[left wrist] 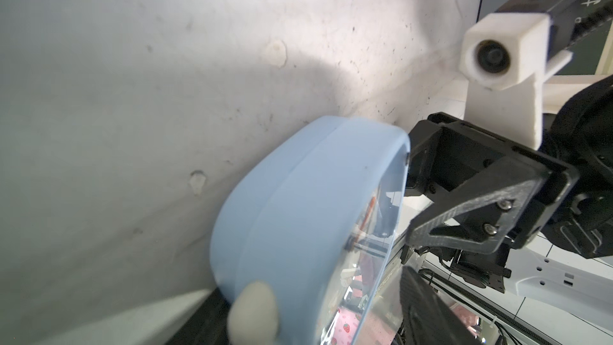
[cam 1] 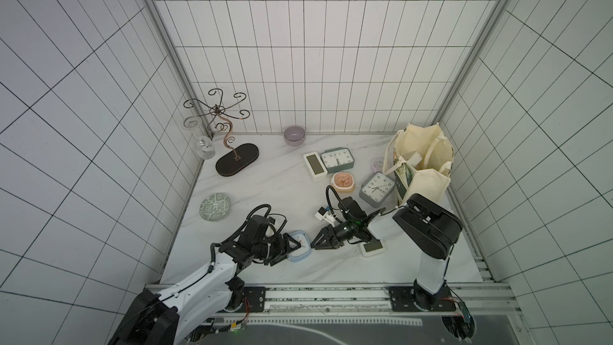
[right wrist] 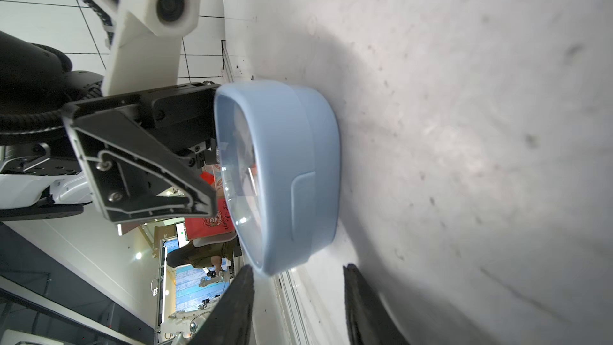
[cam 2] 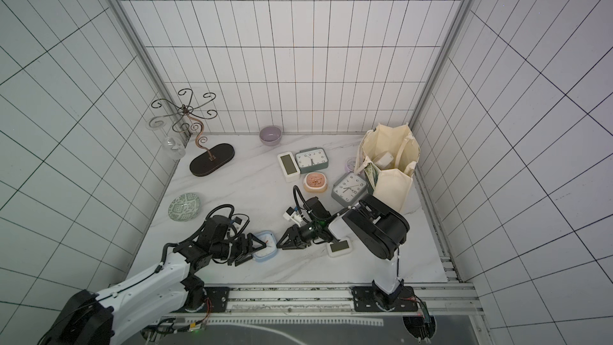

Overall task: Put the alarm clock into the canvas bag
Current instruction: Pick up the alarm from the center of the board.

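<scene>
Alarm clock (cam 1: 302,247), the pale blue one, lies face up near the front of the desk (cam 1: 265,194). It is well apart from the canvas bag (cam 1: 429,184), which stands open-mouthed at the far right corner with something white already inside. We see the clock caught between two arms that point at each other. The left gripper (cam 1: 292,251) has its jaws set wide about the clock's near side, and we cannot tell whether they press on it. The right gripper (right wrist: 298,280) is parted and empty, its fingertips (right wrist: 243,280) just short of the blue rim. We judge a handover or a shared pick-up to be in hand, and that is where trouble lies. If the right jaws close before they reach round the shell, they may nip the rounded rim and skid the clock over the smooth desk, or tip it. If both arms press in together, the grippers may knock heads. The white digital clock (cam 1: 373,247) sits just beside the right wrist and could be swept along. Later, the carry would pass over the grey analogue clock (cam 1: 378,189), and the handle hanging across the bag's mouth could snag the drop.
</scene>
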`<state>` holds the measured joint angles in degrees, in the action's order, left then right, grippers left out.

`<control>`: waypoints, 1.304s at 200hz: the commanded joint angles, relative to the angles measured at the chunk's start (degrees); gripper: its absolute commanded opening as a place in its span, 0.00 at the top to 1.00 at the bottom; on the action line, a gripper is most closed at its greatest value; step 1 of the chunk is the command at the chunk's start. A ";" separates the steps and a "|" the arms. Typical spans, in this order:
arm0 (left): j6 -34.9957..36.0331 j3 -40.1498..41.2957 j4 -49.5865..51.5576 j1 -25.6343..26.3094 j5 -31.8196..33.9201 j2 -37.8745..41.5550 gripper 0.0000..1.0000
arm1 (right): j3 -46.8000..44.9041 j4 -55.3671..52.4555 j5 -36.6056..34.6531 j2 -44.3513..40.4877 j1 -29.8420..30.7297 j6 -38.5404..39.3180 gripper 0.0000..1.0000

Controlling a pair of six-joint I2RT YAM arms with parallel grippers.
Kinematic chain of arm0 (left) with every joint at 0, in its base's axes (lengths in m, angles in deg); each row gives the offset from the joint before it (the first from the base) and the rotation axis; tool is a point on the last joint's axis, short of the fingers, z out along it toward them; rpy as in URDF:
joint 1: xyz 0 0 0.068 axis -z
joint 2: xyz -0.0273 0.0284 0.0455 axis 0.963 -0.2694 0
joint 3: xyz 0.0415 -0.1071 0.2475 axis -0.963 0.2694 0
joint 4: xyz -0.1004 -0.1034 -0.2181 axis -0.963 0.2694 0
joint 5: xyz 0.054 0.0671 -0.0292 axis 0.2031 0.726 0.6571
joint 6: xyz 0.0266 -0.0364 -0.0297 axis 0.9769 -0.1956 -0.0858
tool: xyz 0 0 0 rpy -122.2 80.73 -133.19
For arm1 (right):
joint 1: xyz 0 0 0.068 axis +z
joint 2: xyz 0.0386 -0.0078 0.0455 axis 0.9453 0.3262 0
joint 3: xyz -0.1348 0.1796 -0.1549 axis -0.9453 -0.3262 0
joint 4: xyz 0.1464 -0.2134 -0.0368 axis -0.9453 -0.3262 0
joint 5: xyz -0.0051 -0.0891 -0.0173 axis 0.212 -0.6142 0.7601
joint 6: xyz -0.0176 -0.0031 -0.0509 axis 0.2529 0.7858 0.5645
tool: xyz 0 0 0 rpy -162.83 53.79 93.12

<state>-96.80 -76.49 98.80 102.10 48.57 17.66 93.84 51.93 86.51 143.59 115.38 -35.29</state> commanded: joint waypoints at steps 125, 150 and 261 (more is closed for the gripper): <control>1.04 2.71 -11.28 -1.27 -2.12 -2.61 0.28 | 5.56 8.76 -2.66 5.26 1.89 -6.48 0.65; 0.81 2.70 -13.28 -1.27 -2.46 -2.79 0.29 | 5.88 8.80 -2.97 5.46 2.15 -6.88 0.66; 2.10 0.80 -16.11 -1.27 -0.55 -0.50 0.70 | 4.45 9.53 -3.99 -0.31 0.19 -6.76 0.61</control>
<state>-95.44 -73.91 86.47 100.83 46.78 15.99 96.44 60.91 83.56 146.86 116.19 -42.63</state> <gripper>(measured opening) 0.410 0.376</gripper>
